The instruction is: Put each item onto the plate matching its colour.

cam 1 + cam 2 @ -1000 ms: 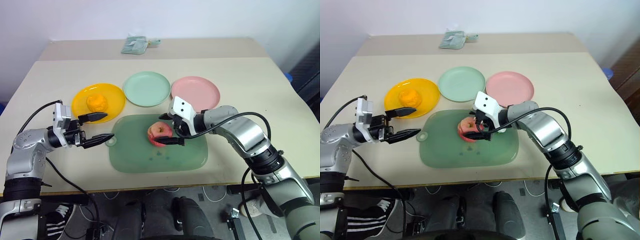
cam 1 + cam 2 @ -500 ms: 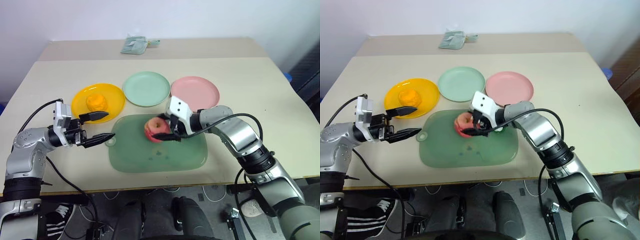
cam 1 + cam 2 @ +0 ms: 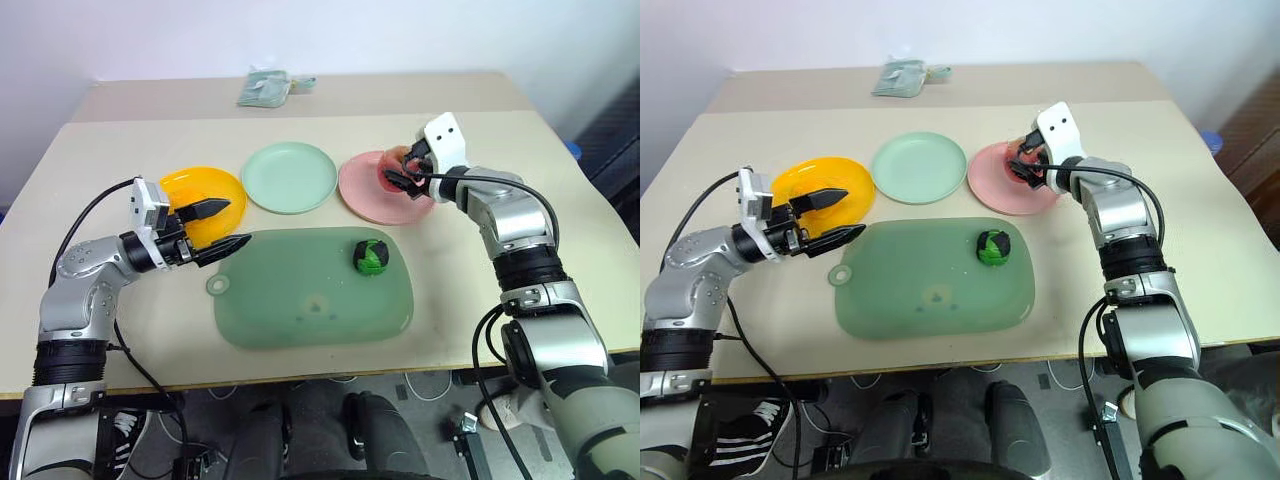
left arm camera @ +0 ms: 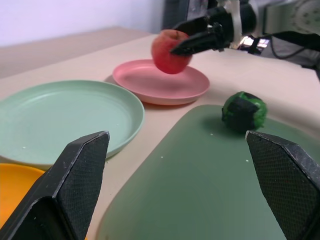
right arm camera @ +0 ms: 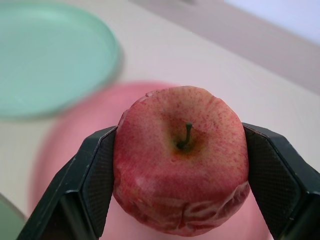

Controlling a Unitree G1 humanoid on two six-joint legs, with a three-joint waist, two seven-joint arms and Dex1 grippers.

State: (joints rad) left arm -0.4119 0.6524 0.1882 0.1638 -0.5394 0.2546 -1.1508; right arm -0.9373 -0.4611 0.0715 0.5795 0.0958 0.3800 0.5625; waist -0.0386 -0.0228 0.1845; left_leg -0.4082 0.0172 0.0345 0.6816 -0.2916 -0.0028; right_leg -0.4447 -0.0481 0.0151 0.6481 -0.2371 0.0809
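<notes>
Beige tabletop (image 3: 520,250) under a pale wall carries everything. On it, the right gripper (image 3: 398,172) clamps the pink-red apple (image 5: 182,157) between its two black fingers, one pad on each side, stem up, and holds it over the pink plate (image 3: 372,196); whether the apple touches the plate cannot be told. Beside that plate sits the mint green plate (image 3: 290,177), bare, and beyond it the orange-yellow plate (image 3: 185,184), partly covered by the left gripper (image 3: 222,226). That gripper's fingers are spread wide with nothing between them, pointing level toward the translucent green board (image 3: 300,300) near its loop handle. A dark green-and-black ball (image 3: 369,256) lies on the board, toward the corner nearest the pink plate. A small pale green cloth bundle (image 3: 264,88) lies at the far edge.
</notes>
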